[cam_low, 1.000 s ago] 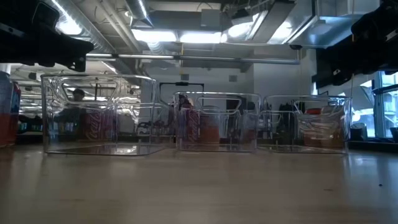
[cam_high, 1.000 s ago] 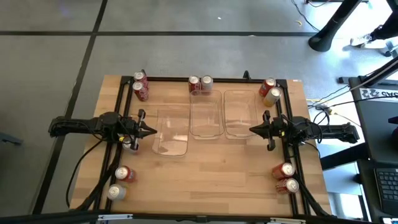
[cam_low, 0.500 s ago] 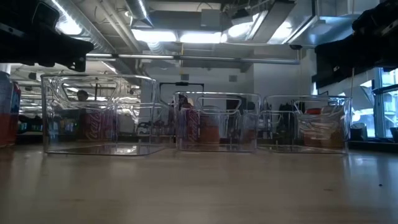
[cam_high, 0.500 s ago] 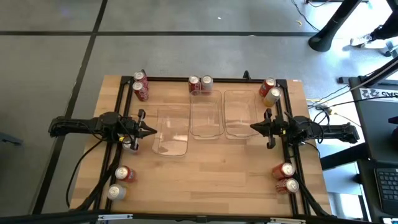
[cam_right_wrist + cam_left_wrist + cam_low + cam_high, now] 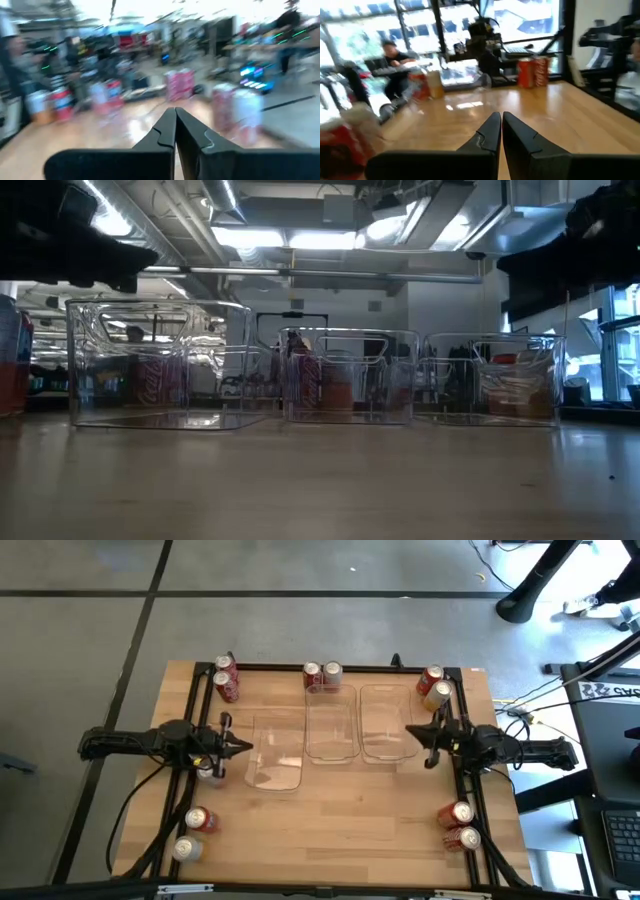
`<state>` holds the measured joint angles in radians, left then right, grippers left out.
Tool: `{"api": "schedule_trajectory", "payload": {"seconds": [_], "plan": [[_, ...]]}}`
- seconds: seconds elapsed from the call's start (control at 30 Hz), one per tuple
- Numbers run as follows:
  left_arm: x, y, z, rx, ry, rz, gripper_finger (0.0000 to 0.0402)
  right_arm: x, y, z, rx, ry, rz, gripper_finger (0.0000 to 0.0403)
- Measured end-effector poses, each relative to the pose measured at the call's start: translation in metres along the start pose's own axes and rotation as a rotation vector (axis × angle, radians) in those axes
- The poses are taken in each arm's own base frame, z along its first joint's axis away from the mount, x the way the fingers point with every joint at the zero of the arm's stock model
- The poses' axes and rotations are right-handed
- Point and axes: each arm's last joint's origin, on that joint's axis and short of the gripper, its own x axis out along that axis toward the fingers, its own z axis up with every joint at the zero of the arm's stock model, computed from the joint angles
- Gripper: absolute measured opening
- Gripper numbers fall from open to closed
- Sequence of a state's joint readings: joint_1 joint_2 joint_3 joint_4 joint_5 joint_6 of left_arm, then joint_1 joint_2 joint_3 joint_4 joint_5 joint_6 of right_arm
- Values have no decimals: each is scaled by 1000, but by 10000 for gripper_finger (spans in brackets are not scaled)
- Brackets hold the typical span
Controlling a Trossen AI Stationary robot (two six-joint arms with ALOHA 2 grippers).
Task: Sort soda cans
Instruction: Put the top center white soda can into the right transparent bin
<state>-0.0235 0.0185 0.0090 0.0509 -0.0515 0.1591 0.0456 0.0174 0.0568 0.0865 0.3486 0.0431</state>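
Soda cans stand upright in pairs along the table's edges in the high view: red pair far left (image 5: 226, 677), a red and a silver can far middle (image 5: 322, 675), a red and a gold can far right (image 5: 434, 687), a pair near left (image 5: 194, 834), a red pair near right (image 5: 461, 825). One more can (image 5: 208, 772) stands under the left arm. My left gripper (image 5: 242, 748) is shut above the table beside the left clear tray (image 5: 276, 752); its fingertips (image 5: 501, 121) meet. My right gripper (image 5: 408, 734) is shut beside the right tray (image 5: 385, 723); its fingertips (image 5: 175, 114) meet too.
Three clear plastic trays sit in the table's middle, the left one nearer than the middle tray (image 5: 332, 723) and the right one. A black frame (image 5: 270, 668) borders the table. Bare wood (image 5: 350, 830) lies along the near middle. A person shows in the room behind (image 5: 392, 55).
My right gripper has moved a little toward the table's far edge, staying shut beside the right tray. The cans and trays have kept their places.
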Motion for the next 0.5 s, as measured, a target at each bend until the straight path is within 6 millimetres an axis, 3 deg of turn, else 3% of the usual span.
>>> {"api": "schedule_trajectory", "payload": {"seconds": [0.3,0.5], "plan": [[0,2,3,107,-20,45,11,-1,-8,18,-94,-65,-283,9],[-3,9,19,-60,-186,213,11,8,-14,31,-98,-67,-415,9]]}}
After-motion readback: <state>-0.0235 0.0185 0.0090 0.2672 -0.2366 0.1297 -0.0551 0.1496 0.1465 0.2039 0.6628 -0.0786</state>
